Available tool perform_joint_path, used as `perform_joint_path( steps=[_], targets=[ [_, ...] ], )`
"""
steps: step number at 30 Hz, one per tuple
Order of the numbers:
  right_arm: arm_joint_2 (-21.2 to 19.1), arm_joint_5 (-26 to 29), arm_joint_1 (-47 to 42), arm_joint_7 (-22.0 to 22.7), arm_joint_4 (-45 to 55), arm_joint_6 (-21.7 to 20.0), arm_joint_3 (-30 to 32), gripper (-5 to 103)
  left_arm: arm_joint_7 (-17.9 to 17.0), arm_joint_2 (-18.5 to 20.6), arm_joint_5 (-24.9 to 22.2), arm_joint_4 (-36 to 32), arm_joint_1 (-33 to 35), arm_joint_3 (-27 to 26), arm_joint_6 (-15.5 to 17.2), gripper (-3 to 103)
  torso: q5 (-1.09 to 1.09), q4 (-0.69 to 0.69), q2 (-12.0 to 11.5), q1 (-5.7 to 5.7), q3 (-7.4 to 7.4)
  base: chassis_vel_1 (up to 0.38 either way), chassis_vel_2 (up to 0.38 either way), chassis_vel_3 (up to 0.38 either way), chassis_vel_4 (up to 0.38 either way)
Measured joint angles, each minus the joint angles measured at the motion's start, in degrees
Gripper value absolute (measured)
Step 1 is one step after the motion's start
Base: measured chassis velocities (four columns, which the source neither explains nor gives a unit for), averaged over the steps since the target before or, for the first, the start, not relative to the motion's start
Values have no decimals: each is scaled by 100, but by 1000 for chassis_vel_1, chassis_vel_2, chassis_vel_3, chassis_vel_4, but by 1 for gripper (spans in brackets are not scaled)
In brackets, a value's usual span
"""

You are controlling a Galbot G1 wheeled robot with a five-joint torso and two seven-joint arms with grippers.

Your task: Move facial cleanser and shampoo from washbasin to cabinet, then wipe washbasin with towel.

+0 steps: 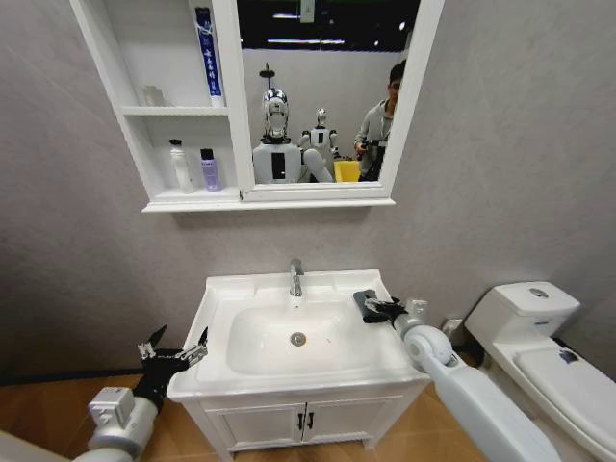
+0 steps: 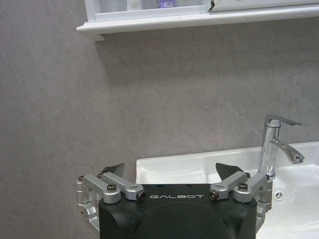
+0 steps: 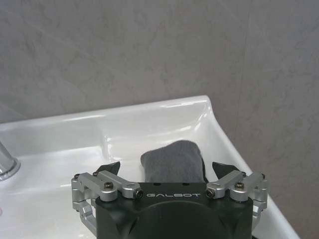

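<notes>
The white washbasin (image 1: 217, 300) holds a small dark grey towel (image 1: 364, 300) on its back right corner. My right gripper (image 1: 378, 309) hovers open right at the towel (image 3: 174, 158), one finger on either side of the cloth. My left gripper (image 1: 181, 343) is open and holds nothing, level with the basin's left edge (image 2: 164, 164). On the cabinet (image 1: 183, 114) up on the wall, a white bottle (image 1: 180, 166) and a purple bottle (image 1: 209, 170) stand on the lower shelf. A tall blue tube (image 1: 205, 53) stands above them. I cannot tell which is the facial cleanser and which the shampoo.
A chrome tap (image 1: 296, 277) stands at the back of the bowl, with a round drain (image 1: 297, 339) in front of it. A white toilet (image 1: 544, 337) sits to the right. Below the basin is a two-door cupboard (image 1: 298, 422). The grey wall is close behind.
</notes>
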Motion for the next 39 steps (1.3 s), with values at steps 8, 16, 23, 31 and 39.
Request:
perform_joint_path(
  steps=[8, 16, 23, 31, 39],
  targets=[
    [23, -299, 236, -185, -554, -48, -206, 100, 0, -117, 51, 35, -31, 80, -28, 100, 0, -1, 0, -1, 0, 0, 0, 0, 0],
    [59, -389, 304, -346, -807, -16, -320, 97, -12, -200, 20, 57, -33, 166, -40, 100, 0, 0, 0, -1, 0, 0, 0, 0, 0],
    [92, -498, 310, -473, -885, 4, -373, 71, -22, -296, 80, 92, -47, 248, -50, 100, -1, 0, 1, -1, -1, 0, 0, 0, 0],
    [79, -521, 285, -520, -865, 20, -396, 38, -21, -365, 186, 116, -35, 340, -72, 100, -1, -1, 1, -1, -1, 0, 0, 0, 0],
    [52, -452, 254, -574, -814, 20, -361, 12, -14, -408, 240, 132, -37, 387, -92, 100, 0, 0, 1, -1, -1, 0, 0, 0, 0]
  ],
)
